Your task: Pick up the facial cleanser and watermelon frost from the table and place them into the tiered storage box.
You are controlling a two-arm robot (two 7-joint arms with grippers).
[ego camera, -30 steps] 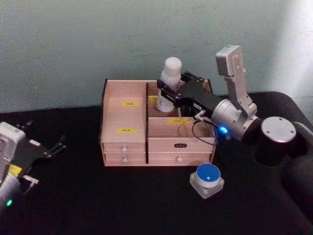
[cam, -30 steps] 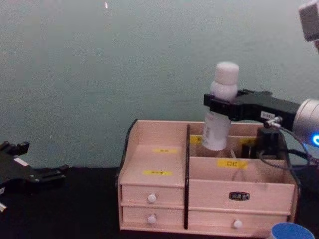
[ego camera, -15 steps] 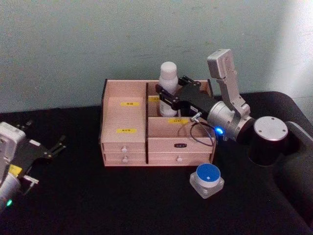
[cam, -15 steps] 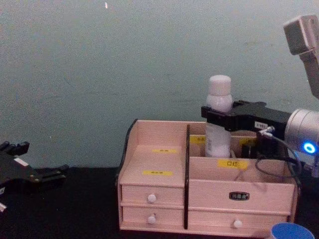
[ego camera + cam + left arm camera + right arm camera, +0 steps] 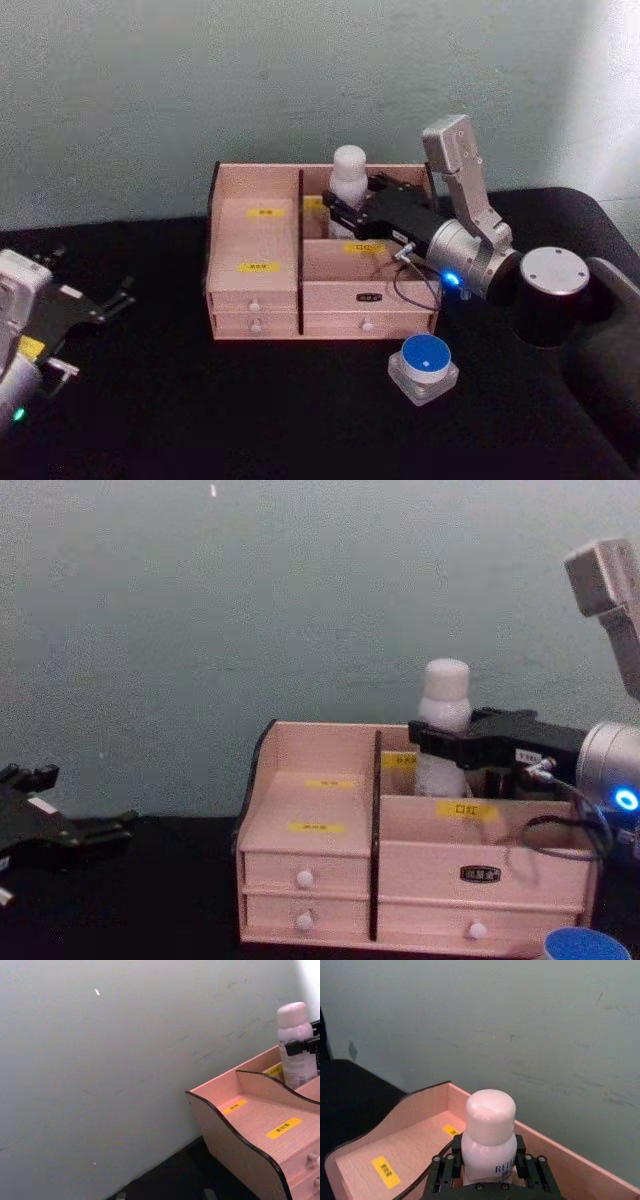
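Note:
The facial cleanser (image 5: 347, 172), a white bottle with a rounded cap, stands upright in the back right compartment of the pale pink tiered storage box (image 5: 252, 238). My right gripper (image 5: 345, 210) reaches over the box from the right and is shut on the bottle's body (image 5: 489, 1152). In the chest view the bottle (image 5: 445, 692) sticks up above the box's back wall (image 5: 320, 748), and its base is hidden. The watermelon frost (image 5: 424, 360), a small clear jar with a blue lid, sits on the black table in front of the box's right corner. My left gripper (image 5: 98, 322) rests open at the far left.
The box (image 5: 235, 1122) has a flat shelf with two yellow labels on its left side and white-knobbed drawers (image 5: 304, 879) along the front. A grey-green wall (image 5: 200, 80) rises right behind it. Black tabletop (image 5: 250, 410) spreads in front and to the left.
My right gripper has come down with the facial cleanser, from tilted above the box to upright and deep in the back right compartment. The left arm has stayed put.

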